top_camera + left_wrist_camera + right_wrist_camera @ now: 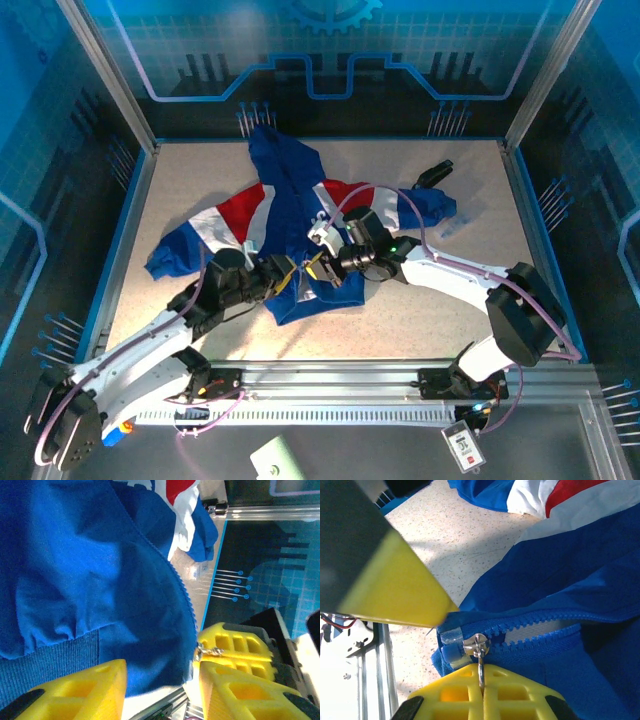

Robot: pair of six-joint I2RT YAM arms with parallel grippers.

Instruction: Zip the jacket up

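The blue jacket (290, 190) with red and white panels lies spread on the table, hood toward the back. Both grippers meet at its bottom hem. My right gripper (481, 692) is shut on the metal zipper pull (481, 667), whose slider (476, 645) sits at the very bottom of the blue zipper; above it the teeth stand parted. My left gripper (162, 690) is open, its yellow fingers (75, 690) apart with the jacket's hem (150, 660) between them. One left finger (395, 587) touches the hem corner beside the slider. From above, the left gripper (290, 278) faces the right gripper (325, 262).
A small black object (432, 173) lies at the back right beside a sleeve. An aluminium rail (350, 385) runs along the near edge. Blue walls and metal posts enclose the speckled table (200, 180).
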